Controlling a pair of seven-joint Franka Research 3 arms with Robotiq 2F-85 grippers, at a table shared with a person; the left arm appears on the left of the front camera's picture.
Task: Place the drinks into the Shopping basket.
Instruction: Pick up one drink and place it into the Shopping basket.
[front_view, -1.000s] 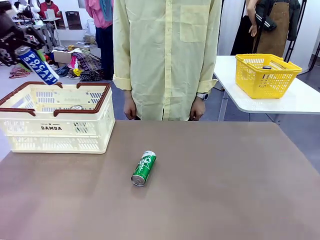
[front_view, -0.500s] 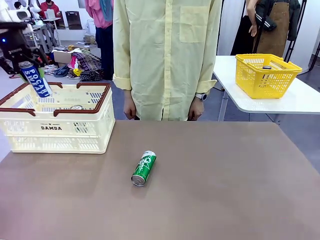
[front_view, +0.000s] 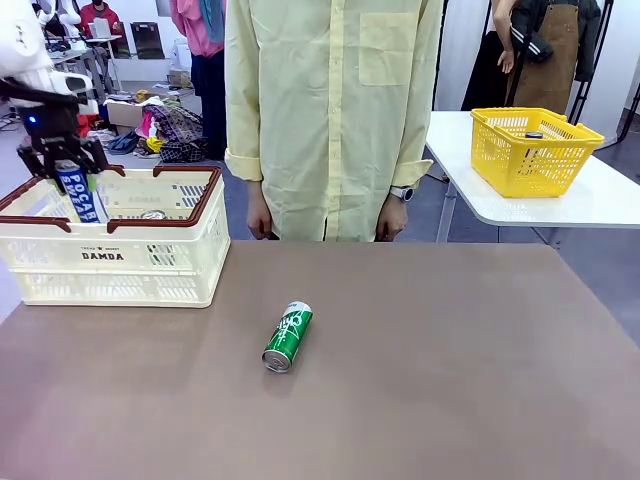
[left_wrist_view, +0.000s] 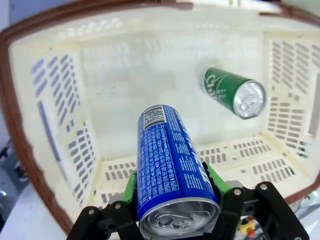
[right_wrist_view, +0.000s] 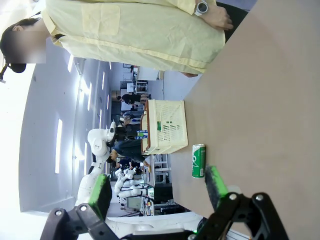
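One blue can (left_wrist_view: 170, 155) | in left fingers (left_wrist_view: 214, 179) | maybe partly inside Shopping basket (front_view: 150, 282)

Brown table (front_view: 450, 380): matte top.
- Shopping basket (front_view: 115, 262), cream with brown rim, standing at 10 o'clock by the far left edge.
- Green can (front_view: 288, 337), lying on its side just left of centre, silver top toward 7 o'clock.

White side table (front_view: 600, 205), at 2 o'clock: carries a yellow mesh basket (front_view: 530, 160).

White robot, person (front_view: 330, 150) in pale yellow.
Left arm (front_view: 22, 50) white, blue light at its black wrist; right gripper (right_wrist_view: 157, 182) black, green pads (right_wrist_view: 216, 186), silver screws. Long-sleeved shirt (front_view: 290, 90), chest pocket (front_view: 388, 45), wristwatch (front_view: 404, 193).
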